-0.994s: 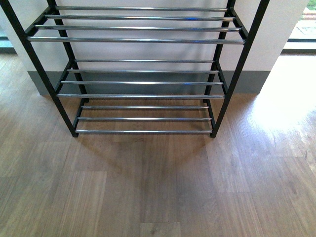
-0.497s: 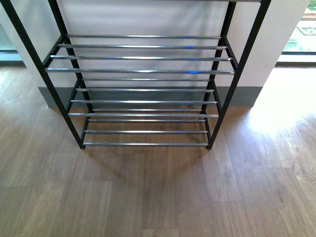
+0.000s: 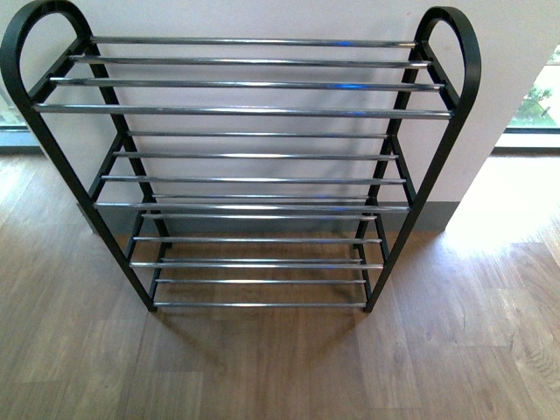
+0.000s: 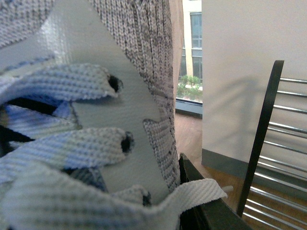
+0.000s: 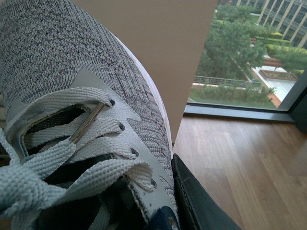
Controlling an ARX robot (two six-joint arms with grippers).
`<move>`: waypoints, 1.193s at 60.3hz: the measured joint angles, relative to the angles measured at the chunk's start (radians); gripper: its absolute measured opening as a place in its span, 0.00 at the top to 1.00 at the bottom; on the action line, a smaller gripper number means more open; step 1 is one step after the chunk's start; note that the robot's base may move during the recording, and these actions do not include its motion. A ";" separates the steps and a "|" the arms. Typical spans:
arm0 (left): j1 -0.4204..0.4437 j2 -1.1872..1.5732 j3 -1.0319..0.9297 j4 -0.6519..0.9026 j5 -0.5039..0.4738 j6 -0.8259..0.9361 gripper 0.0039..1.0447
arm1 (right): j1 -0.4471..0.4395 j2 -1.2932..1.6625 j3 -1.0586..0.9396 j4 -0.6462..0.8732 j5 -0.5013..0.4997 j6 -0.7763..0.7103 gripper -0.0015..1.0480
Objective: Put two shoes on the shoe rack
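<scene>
Grey knit up close in both wrist views. Gripping one grey knit lace-up sneaker (image 4: pixel 144 57) in the left gripper (image 4: pixel 184 201), closed on it, judging by the black finger pressed to its side. Gripping a second grey knit sneaker with pale laces (image 5: pixel 72 62) the same way in the right gripper (image 5: pixel 175 191). Held clear of the wooden floor (image 3: pixel 472 350), facing the black-framed shoe rack of chrome bars (image 3: pixel 245 109). Counting two sneakers, one rack, four tiers, all bare. Nothing placed yet; both left to set down.
</scene>
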 joint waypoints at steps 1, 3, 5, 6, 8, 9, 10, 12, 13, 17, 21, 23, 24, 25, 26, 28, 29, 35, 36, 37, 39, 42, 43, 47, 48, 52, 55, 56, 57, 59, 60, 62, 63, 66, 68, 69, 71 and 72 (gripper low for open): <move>0.000 0.000 0.000 0.000 0.000 0.000 0.95 | 0.000 0.000 0.000 0.000 0.000 0.000 0.99; 0.000 0.000 0.000 0.000 0.000 0.000 0.95 | 0.000 0.000 0.000 0.000 0.000 0.000 0.99; 0.000 0.000 0.000 0.000 -0.001 0.000 0.95 | 0.000 0.000 0.000 0.000 0.000 0.000 0.99; 0.000 0.000 0.000 0.000 -0.001 0.000 0.95 | 0.000 0.000 0.000 0.000 0.000 0.000 0.99; 0.000 0.000 0.000 0.000 -0.001 0.000 0.95 | 0.000 0.000 0.000 0.000 0.000 0.000 0.99; 0.000 0.000 0.000 0.000 -0.001 0.000 0.95 | 0.000 0.000 0.000 0.000 0.000 0.000 0.99; 0.000 0.000 0.000 0.000 -0.001 0.000 0.95 | 0.000 0.000 0.000 0.000 0.001 0.000 0.99; 0.000 0.000 0.000 0.000 0.000 0.000 0.95 | 0.000 0.000 0.000 0.000 0.000 0.000 0.99; 0.000 0.000 0.000 0.000 0.000 0.000 0.95 | 0.000 0.000 0.000 0.000 0.000 0.000 0.99; 0.000 0.000 0.000 0.000 0.000 0.000 0.95 | 0.000 0.000 0.000 0.000 0.001 0.000 0.99; 0.000 0.000 0.000 0.000 0.000 0.000 0.95 | 0.000 0.000 0.000 0.000 0.001 0.000 0.99; 0.000 0.000 0.000 0.000 0.000 0.000 0.95 | 0.000 0.000 0.000 0.000 0.001 0.000 0.99; 0.000 0.000 0.000 0.000 0.000 0.000 0.95 | 0.000 0.000 0.000 0.000 0.001 0.000 0.99; 0.000 0.000 0.000 0.000 0.000 0.000 0.95 | 0.000 0.000 0.000 0.000 0.001 0.000 0.99; 0.000 0.000 0.000 0.000 0.000 0.000 0.95 | 0.000 0.000 0.000 0.000 0.001 0.000 0.99; 0.000 0.000 0.000 0.000 0.001 0.000 0.95 | 0.000 0.000 0.000 0.000 0.001 0.000 0.99; 0.000 0.000 0.000 0.000 0.001 0.000 0.95 | 0.000 0.000 0.000 0.000 0.002 0.000 0.99; 0.000 0.000 0.000 0.000 0.005 0.000 0.95 | 0.000 0.003 0.000 0.000 0.001 0.000 0.99; 0.000 0.002 0.000 0.000 0.005 0.000 0.95 | 0.000 0.002 0.000 0.000 0.000 0.000 0.99; 0.000 0.002 0.000 0.000 0.005 0.000 0.95 | 0.000 0.002 0.000 0.000 0.000 0.000 0.99; 0.000 0.002 0.000 0.000 0.003 0.000 0.95 | 0.000 0.001 0.000 0.000 -0.001 0.000 0.99; 0.000 0.002 0.000 0.000 0.002 0.000 0.95 | 0.000 -0.001 0.000 0.000 -0.003 0.000 0.99; 0.000 0.002 0.000 0.000 0.002 0.000 0.95 | 0.000 -0.001 0.000 0.000 -0.003 0.000 0.99; 0.000 0.001 0.000 0.000 0.002 0.000 0.95 | 0.000 0.002 0.000 0.000 -0.002 0.000 0.99; 0.000 0.001 0.000 0.000 0.004 0.000 0.95 | 0.000 0.002 0.000 0.000 -0.001 0.000 0.99; 0.000 0.003 0.000 0.000 0.008 0.000 0.95 | 0.000 0.002 0.000 0.000 0.006 0.000 0.99; 0.000 0.003 0.000 0.000 0.014 0.001 0.95 | 0.000 0.002 0.000 0.000 0.010 0.000 0.99; 0.000 0.003 0.000 0.000 0.016 0.001 0.95 | 0.000 0.002 0.000 0.000 0.011 0.000 0.99; 0.000 0.003 0.000 0.000 0.015 0.000 0.95 | 0.000 0.002 0.000 0.000 0.011 0.000 0.99; 0.000 0.003 0.000 0.000 0.014 0.001 0.95 | 0.000 0.002 0.000 0.000 0.012 0.000 0.99; 0.000 0.003 0.000 0.000 0.014 0.000 0.95 | -0.001 0.002 0.000 0.000 0.012 0.000 0.99; 0.000 0.003 0.000 0.000 0.010 0.000 0.95 | -0.001 0.002 0.000 0.000 0.010 0.000 0.99; 0.000 0.003 0.000 0.000 0.008 0.000 0.95 | -0.001 0.002 0.000 0.000 0.008 0.000 0.99; 0.000 0.003 0.000 0.000 0.002 0.000 0.95 | -0.001 0.002 0.000 0.000 0.003 0.000 0.99; 0.000 0.000 0.000 0.000 -0.001 0.000 0.95 | -0.001 0.002 0.000 0.000 -0.005 0.000 0.99; 0.000 0.000 0.000 0.000 -0.003 0.000 0.95 | -0.001 0.002 0.000 0.000 -0.006 0.000 0.99; 0.000 -0.001 0.000 0.000 -0.006 0.000 0.95 | -0.001 0.000 0.000 0.000 -0.011 0.000 0.99; 0.000 -0.001 0.000 0.000 -0.008 0.000 0.95 | 0.000 0.000 0.000 0.000 -0.014 0.000 0.99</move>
